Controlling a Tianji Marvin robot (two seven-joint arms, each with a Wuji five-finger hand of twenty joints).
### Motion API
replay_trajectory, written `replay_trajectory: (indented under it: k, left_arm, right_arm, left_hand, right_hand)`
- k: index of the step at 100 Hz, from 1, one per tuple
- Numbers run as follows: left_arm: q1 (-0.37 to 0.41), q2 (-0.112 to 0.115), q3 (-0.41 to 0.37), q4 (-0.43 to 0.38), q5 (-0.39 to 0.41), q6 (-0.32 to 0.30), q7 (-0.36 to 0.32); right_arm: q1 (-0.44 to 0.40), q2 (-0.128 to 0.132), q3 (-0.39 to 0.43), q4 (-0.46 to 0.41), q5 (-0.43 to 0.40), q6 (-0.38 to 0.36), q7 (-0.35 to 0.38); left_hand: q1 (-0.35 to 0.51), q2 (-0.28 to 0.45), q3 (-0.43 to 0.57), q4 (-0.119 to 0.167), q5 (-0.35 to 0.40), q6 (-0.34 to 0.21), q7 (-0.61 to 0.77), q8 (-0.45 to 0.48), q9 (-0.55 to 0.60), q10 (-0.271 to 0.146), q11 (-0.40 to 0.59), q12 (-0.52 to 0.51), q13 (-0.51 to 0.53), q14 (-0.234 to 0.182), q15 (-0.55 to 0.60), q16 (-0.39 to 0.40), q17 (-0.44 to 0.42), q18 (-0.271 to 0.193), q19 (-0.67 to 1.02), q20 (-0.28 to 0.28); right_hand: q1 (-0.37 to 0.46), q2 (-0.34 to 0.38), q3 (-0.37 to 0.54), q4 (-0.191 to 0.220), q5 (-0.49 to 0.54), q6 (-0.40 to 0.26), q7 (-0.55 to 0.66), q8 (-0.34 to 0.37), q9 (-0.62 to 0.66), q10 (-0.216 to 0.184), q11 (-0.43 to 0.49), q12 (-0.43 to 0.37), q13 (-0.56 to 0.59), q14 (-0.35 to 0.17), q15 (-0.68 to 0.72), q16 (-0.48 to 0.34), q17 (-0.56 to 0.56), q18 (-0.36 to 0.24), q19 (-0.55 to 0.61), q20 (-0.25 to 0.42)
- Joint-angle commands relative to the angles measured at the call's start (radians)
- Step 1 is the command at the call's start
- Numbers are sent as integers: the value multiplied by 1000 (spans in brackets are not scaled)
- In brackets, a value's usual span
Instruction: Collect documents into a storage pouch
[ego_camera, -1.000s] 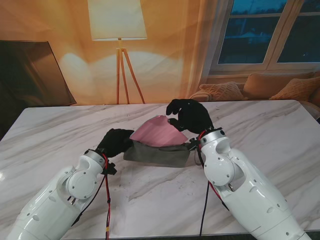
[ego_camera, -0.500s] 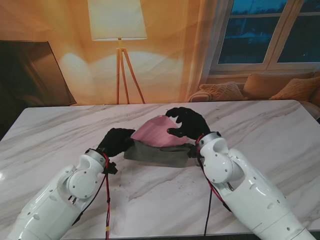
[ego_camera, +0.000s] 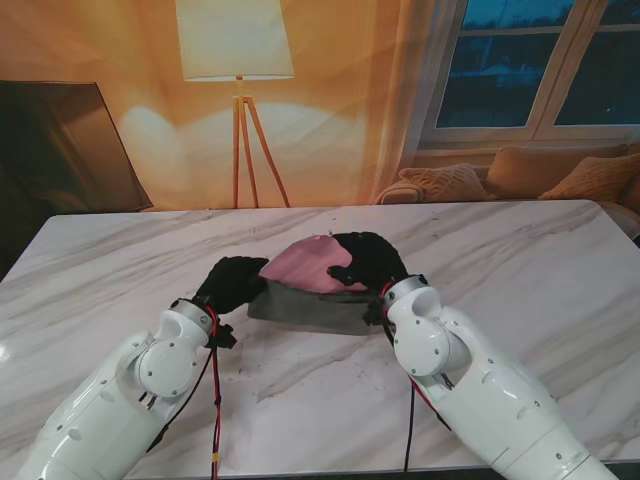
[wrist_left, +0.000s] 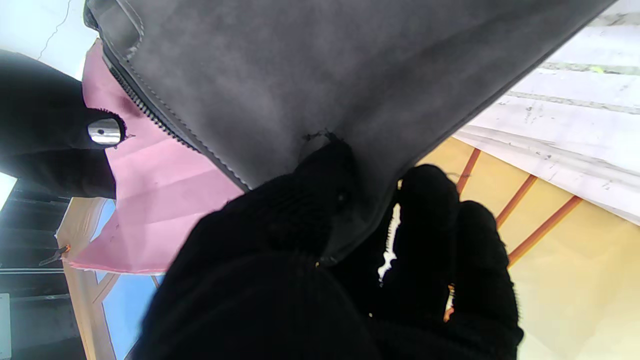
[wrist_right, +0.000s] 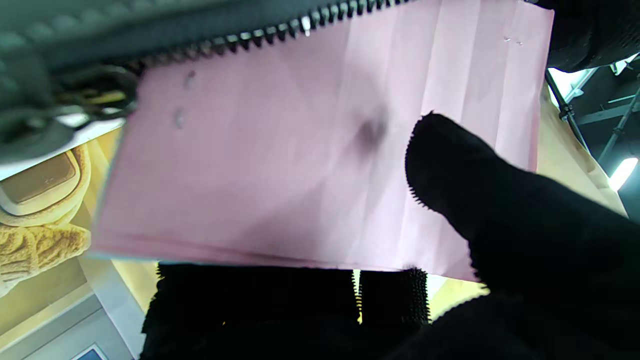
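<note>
Plainly, pink papers (ego_camera: 305, 268) and grey pouch (ego_camera: 312, 310) bear no legible writing.

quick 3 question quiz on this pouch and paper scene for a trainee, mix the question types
1. True or false: the pink paper is fully inside the grey pouch.
2. Which hand grips the pouch? A) left hand B) right hand
3. Fill in: the pouch lies on the marble ____.

Key
1. False: much of it sticks out past the zipper.
2. A; the right hand pinches the paper.
3. table
</note>
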Motion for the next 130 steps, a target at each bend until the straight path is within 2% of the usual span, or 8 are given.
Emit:
replay_trajectory:
  k: [1, 26, 41, 56, 76, 81, 102, 130]
  left_arm:
    - [-1, -9, 2, -1, -6, 0, -6]
    - [4, -7, -2, -10, -4, 14, -17]
    - [4, -7, 0, -12, -7, 19, -20]
    - [2, -7, 0, -10, -8, 18, -22]
    - [1, -7, 1, -8, -10, 14, -23]
    - [1, -6, 0, -7, -9, 13, -24]
    - [2, -5, -2, -8, -6, 12, -28]
    - [13, -1, -14, -15, 9, 6, -28]
  right_arm:
    - [2, -7, -5, 1, 2, -8, 13]
    - [3, -6, 4, -10, -6, -27, 2]
    - [4, -1, 13, -11, -52, -54, -17]
    - [9, 5, 22, -8, -93, -79, -26]
    - [16, 12, 26, -9, -123, -92, -19]
    - [19, 13, 25, -6, -131, -97, -21]
    - [33, 19, 25, -5, -176, -110, -29]
    - [46, 38, 23, -27, -229, -115, 31]
  left_hand:
    - [9, 83, 5, -4, -13, 48, 26, 7, -3, -21, 49, 11, -18, 75, 12, -6, -16, -77, 24, -6]
    - [-4, 84, 2, -6, -27, 49, 22, -14, -6, -18, 60, 10, -18, 75, 19, -3, -17, -80, 25, -3]
    - [-8, 88, 2, -6, -32, 53, 25, -21, -7, -12, 73, 14, -14, 75, 32, 3, -14, -80, 28, 1]
    - [-17, 90, -2, -6, -46, 56, 21, -30, -11, -12, 86, 17, -13, 74, 41, 8, -13, -79, 30, 5]
    - [-33, 56, -11, -11, -71, 59, 0, -55, -17, -14, 90, 14, -18, 75, 41, 10, -17, -81, 29, 8]
    - [-37, 49, -11, -12, -75, 59, -3, -60, -19, -15, 89, 14, -19, 74, 41, 10, -18, -81, 28, 8]
    - [-92, 14, 36, -7, -81, 62, -7, -86, -22, -16, 84, 16, -23, 73, 38, 12, -21, -81, 25, 12]
    - [-171, -41, 117, -5, -97, 61, -18, -80, -45, -24, 38, 12, -53, 62, -2, -2, -36, -84, 12, 3]
  right_hand:
    - [22, 31, -15, -30, 43, -25, 40, -18, 69, 11, 37, 16, 50, -60, 58, 16, 31, -28, 72, 12]
    - [5, 76, -53, -29, 58, -9, 49, -33, 105, 13, 77, 20, 91, -68, 110, 18, 70, -38, 133, 14]
    - [59, 108, -69, -20, 100, -16, 70, -39, 153, 15, 119, 29, 154, -86, 173, 16, 140, -49, 207, 10]
    - [53, 138, -98, -18, 114, -4, 78, -45, 187, 22, 169, 58, 213, -117, 249, 16, 206, -71, 290, 5]
    - [57, 161, -115, -16, 123, 14, 97, -21, 215, 44, 232, 106, 322, -188, 376, 6, 342, -113, 425, -19]
    - [56, 163, -119, -15, 129, 15, 95, -7, 222, 50, 238, 126, 357, -208, 404, -14, 382, -126, 461, -54]
    - [44, 148, -101, -18, 141, 41, 98, -6, 264, 67, 284, 160, 358, -269, 508, 63, 497, -141, 535, -84]
    - [43, 125, -74, -21, 164, 59, 102, -6, 292, 75, 293, 177, 358, -267, 521, 103, 523, -135, 561, -100]
